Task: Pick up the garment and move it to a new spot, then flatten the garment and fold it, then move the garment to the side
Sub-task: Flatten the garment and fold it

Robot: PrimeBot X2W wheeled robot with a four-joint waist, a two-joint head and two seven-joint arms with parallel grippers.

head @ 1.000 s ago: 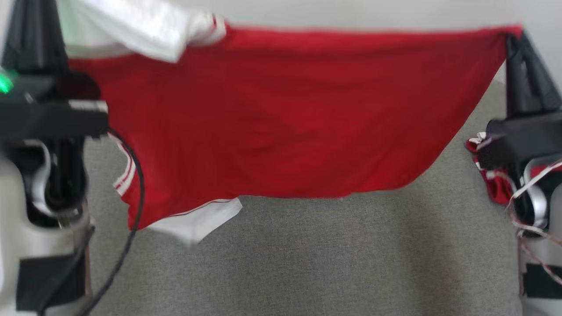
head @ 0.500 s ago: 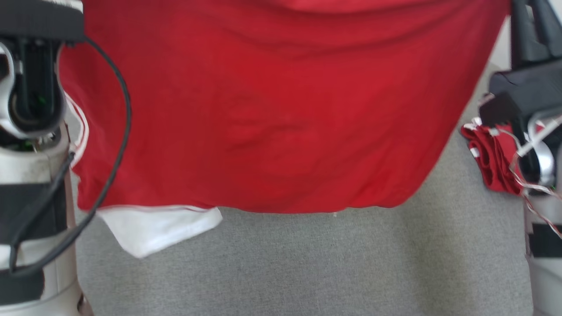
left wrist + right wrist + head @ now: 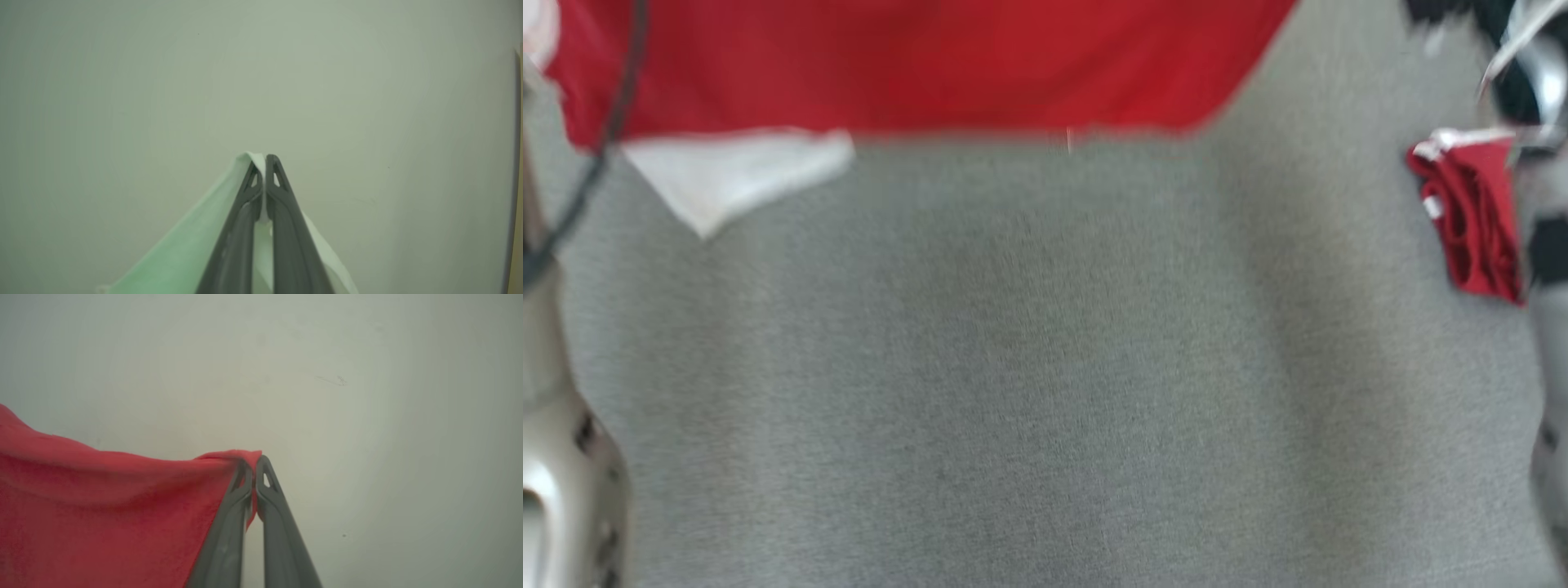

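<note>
- A grey woven surface point(image 3: 1045, 367), matte and finely ribbed, spreads under the head view. Both wrist views look at a plain pale wall point(image 3: 367, 81).
- The garment point(image 3: 915, 65) hangs at twelve o'clock in the head view. It is a smooth red knit sheet with a straight lower hem, held taut between the arms and clear of the surface.
- A white panel point(image 3: 727, 175) of the garment droops in a soft triangle at ten o'clock, below the red hem.
- The left gripper point(image 3: 265, 160) is clamped on a thin pale edge of the garment, which fans out at seven o'clock from the fingers.
- The right gripper point(image 3: 254, 461) is clamped on a red corner, and the cloth sags away toward nine o'clock.
- Both pinches sit right at the fingertips on thin fabric, so a quick swing or an uneven pull could probably slip a corner free.
- The loose white panel may tuck under the body on laying down and leave a crease.
- A dark cable point(image 3: 605, 139) crosses the cloth at ten o'clock and could snag it.
- A crumpled red bundle point(image 3: 1470, 212) at three o'clock could catch a low hem.
</note>
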